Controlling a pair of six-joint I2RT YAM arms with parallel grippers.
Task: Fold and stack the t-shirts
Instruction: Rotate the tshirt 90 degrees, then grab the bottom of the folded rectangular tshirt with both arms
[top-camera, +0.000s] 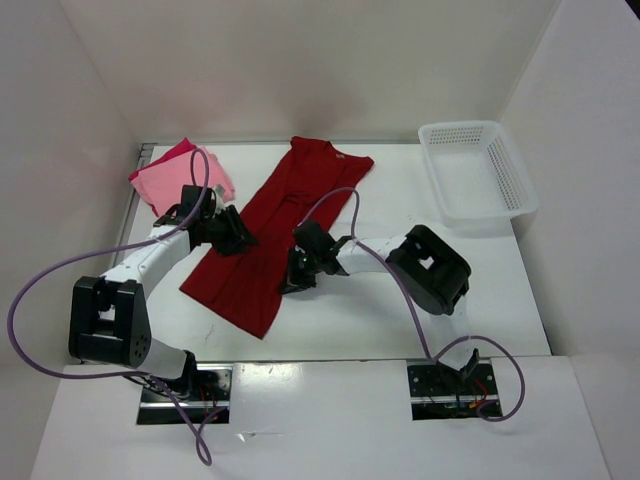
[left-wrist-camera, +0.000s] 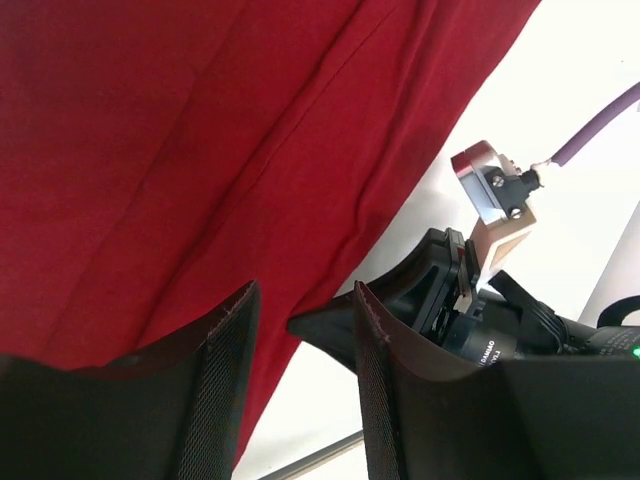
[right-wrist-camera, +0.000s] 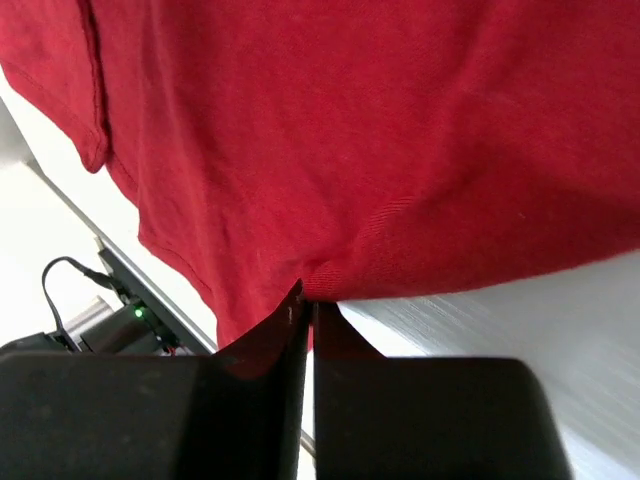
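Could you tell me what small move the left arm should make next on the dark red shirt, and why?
Probably move the left gripper down to an edge of the dark red t-shirt. The left jaws stand open well above the shirt's middle, while the right gripper is shut on one edge, so a second hold seems needed before folding.

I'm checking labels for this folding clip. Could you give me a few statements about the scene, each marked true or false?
1. The dark red t-shirt lies in the basket. False: it lies spread on the table; the basket stands apart, at the far right.
2. The right pincer is shut on the dark red t-shirt's edge. True.
3. The left pincer is shut. False: its jaws stand apart.
4. The pink t-shirts lie at the table's far left. True.
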